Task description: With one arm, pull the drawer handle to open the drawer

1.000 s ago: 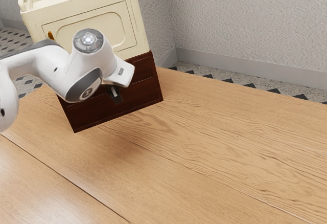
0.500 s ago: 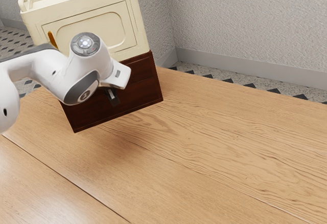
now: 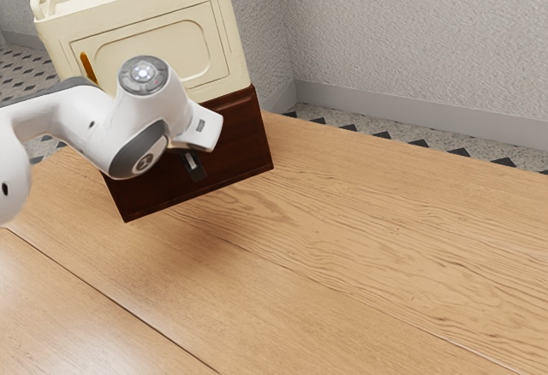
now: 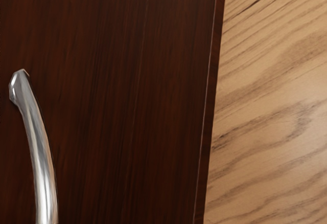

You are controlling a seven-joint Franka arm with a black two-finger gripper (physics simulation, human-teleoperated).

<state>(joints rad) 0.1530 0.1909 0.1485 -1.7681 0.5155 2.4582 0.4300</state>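
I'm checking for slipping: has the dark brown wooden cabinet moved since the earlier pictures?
No, the cabinet stands in the same place on the light wooden table.

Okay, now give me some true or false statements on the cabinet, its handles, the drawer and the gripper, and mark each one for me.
1. The cabinet is cream above and dark brown below. True.
2. The cabinet stands on the patterned floor. False: it stands on the wooden table.
3. The silver handle is curved. True.
4. The orange handle is on the dark brown part. False: it is on the cream part.
5. The gripper is by the dark brown part. True.
6. The drawer is pulled far out. False: its front sits in line with the dark brown part.
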